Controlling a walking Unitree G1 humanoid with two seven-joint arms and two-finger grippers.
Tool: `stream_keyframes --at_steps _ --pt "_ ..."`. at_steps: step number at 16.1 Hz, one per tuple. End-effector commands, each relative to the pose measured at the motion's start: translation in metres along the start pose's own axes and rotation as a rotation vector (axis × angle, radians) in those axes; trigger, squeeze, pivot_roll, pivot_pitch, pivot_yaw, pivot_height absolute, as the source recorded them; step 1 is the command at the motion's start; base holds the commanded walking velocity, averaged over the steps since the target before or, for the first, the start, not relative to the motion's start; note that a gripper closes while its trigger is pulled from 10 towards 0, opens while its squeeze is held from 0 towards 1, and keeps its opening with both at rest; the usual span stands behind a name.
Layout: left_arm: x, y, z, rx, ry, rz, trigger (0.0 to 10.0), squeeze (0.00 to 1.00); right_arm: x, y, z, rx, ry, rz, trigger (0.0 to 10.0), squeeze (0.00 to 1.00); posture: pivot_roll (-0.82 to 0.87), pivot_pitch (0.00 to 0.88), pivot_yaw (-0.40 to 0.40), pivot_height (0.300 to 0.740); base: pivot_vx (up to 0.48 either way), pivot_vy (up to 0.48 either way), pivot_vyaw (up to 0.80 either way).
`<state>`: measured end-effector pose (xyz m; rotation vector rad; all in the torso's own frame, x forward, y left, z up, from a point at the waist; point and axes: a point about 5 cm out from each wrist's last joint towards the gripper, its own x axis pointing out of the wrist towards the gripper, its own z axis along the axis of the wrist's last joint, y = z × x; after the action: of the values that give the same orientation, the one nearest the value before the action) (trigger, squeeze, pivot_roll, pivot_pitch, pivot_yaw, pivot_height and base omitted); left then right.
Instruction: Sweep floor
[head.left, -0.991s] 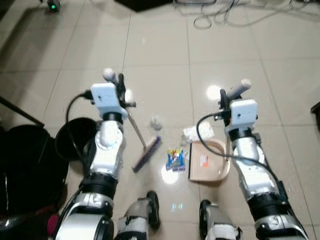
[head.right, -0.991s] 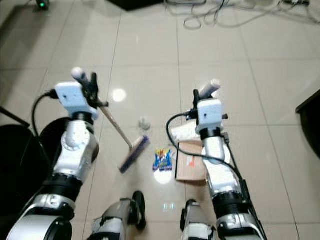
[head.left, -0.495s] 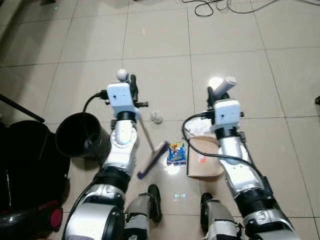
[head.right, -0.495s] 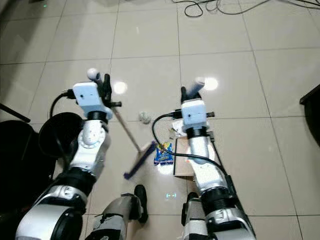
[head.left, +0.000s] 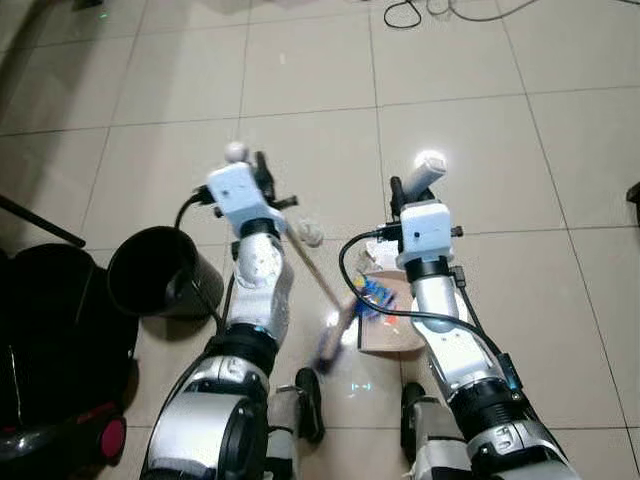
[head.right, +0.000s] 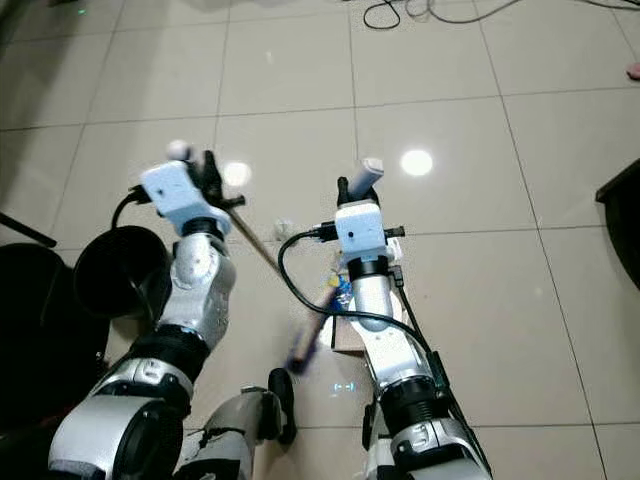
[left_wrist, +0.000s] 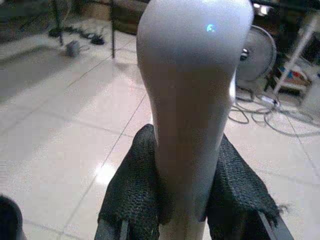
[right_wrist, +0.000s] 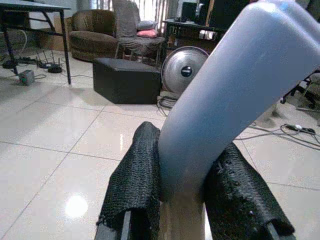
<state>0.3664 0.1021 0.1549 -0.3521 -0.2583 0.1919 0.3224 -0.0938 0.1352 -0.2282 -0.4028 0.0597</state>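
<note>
My left gripper (head.left: 260, 172) is shut on the white top of the broom handle (left_wrist: 192, 95), with black fingers (left_wrist: 131, 192) on both sides of it. The wooden stick (head.left: 318, 268) slants down to the purple brush head (head.left: 334, 338), which is blurred beside the beige dustpan (head.left: 395, 328). My right gripper (head.left: 400, 192) is shut on the dustpan's grey handle (right_wrist: 227, 95). A blue wrapper (head.left: 371, 292) lies at the dustpan's mouth. A crumpled paper ball (head.left: 310, 234) lies on the tiles by the stick.
A black bin (head.left: 158, 272) stands open on the floor to my left, next to a large black object (head.left: 45, 330). Cables (head.left: 440, 8) lie on the tiles far ahead. Dark furniture (head.right: 622, 205) is at the right edge. My feet (head.left: 305, 402) are below.
The broom head has swung right, from left of the wrapper up against the dustpan. The wrapper has moved to the dustpan's mouth. The camera has shifted too.
</note>
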Motion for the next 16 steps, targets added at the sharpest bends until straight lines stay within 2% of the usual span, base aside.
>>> stream_keyframes --at_steps 1,4,7,9,11,13,16 --pt "-0.001 -0.02 0.005 -0.115 -0.004 -0.036 10.0 0.0 -0.011 0.006 -0.013 0.019 0.083 0.011 10.0 0.0 0.02 0.377 0.14 0.74 0.0 0.0 0.0" --pt "-0.002 -0.034 0.024 -0.104 -0.093 -0.301 10.0 0.0 -0.011 0.004 -0.016 0.011 0.096 0.006 10.0 0.0 0.03 0.368 0.138 0.74 0.0 0.0 0.0" --pt "-0.001 -0.03 0.044 -0.084 -0.178 -0.41 10.0 0.0 -0.011 0.004 -0.016 0.011 0.102 0.001 10.0 0.0 0.04 0.368 0.141 0.74 0.0 0.0 0.0" --pt "0.011 -0.022 0.072 -0.041 -0.309 -0.445 10.0 0.0 -0.012 0.006 -0.016 0.014 0.108 0.001 10.0 0.0 0.04 0.374 0.139 0.74 0.0 0.0 0.0" --pt "0.021 -0.017 0.086 -0.017 -0.366 -0.439 10.0 0.0 -0.014 0.007 -0.016 0.017 0.112 0.002 10.0 0.0 0.04 0.373 0.138 0.74 0.0 0.0 0.0" --pt "0.03 -0.012 0.092 0.025 -0.377 -0.442 10.0 0.0 -0.016 0.009 -0.014 0.033 0.108 0.004 10.0 0.0 0.03 0.377 0.135 0.74 0.0 0.0 0.0" --pt "0.034 -0.011 0.085 0.135 -0.363 -0.435 10.0 0.0 -0.025 0.008 -0.008 0.044 0.096 0.006 10.0 0.0 0.01 0.38 0.137 0.74 0.0 0.0 0.0"
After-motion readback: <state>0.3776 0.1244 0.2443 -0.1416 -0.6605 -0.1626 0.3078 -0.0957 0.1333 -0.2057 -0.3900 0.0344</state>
